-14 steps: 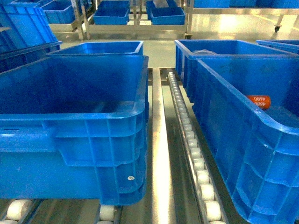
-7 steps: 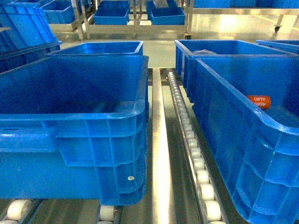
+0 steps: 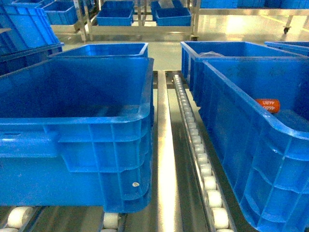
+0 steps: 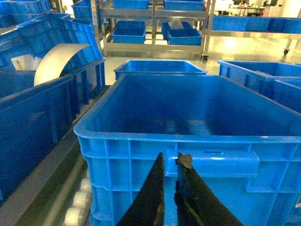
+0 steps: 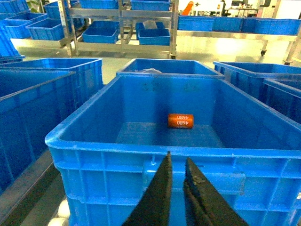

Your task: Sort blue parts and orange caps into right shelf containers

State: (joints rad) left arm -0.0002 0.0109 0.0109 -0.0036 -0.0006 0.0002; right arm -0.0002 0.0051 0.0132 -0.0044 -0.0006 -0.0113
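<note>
Nothing has shifted since the earlier head frames, not even the orange cap. We take the right near bin as our landmark. Inside it, toward the far wall, the cap rests on its side on the gridded floor, print facing us; it looks already sorted. Our right gripper hovers just outside the near rim of that bin, fingers nearly together and holding nothing, pulled back low so the bin mouth stays free. Left of the landmark, across the roller track, stands the left near bin; our left gripper waits before its near wall, fingers likewise nearly closed and empty. We see no blue parts in any view
</note>
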